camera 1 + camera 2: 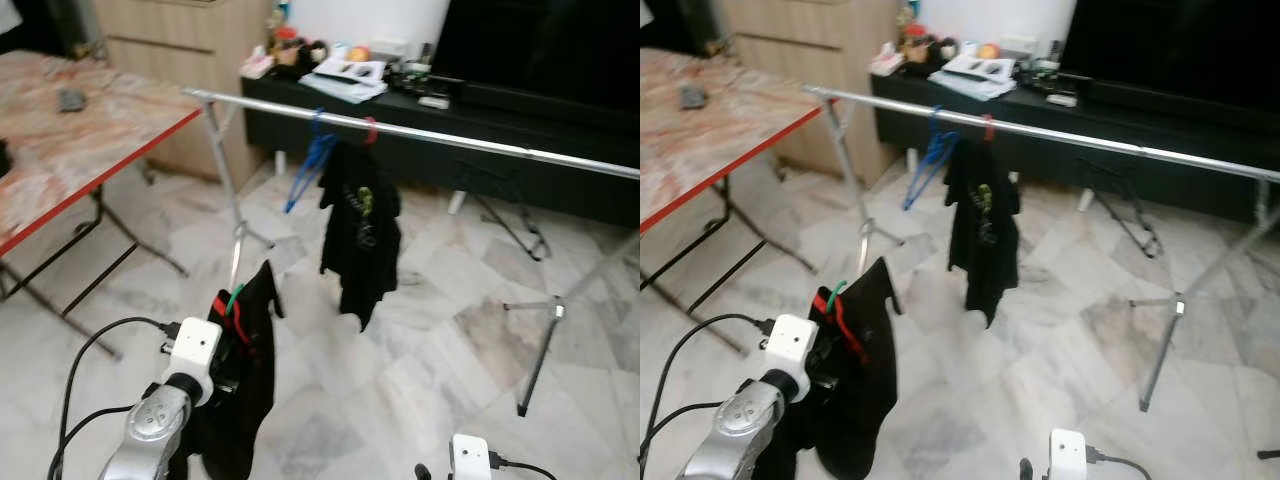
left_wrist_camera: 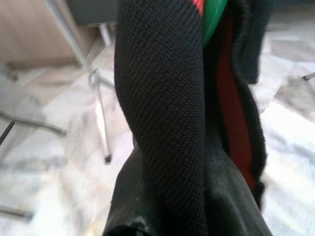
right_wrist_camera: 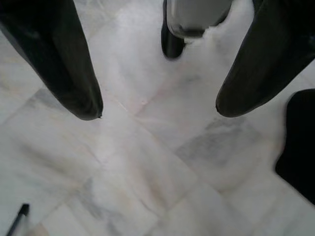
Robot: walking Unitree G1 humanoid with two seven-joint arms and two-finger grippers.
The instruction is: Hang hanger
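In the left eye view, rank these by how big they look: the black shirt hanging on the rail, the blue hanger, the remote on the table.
1. Black shirt
2. Blue hanger
3. Remote

The remote lies farther from the camera, so only apparent size is ranked.

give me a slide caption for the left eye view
Left end effector carries a black garment on a green hanger toward the metal clothes rail, where a black shirt hangs.

Black garment (image 1: 245, 370) with red trim over green hanger (image 1: 232, 305). Silver rail (image 1: 420, 133) bearing blue hanger (image 1: 308, 168), black shirt (image 1: 360, 230). White-grey marbled floor (image 1: 440, 350); red-edged pinkish marbled table (image 1: 70, 150).
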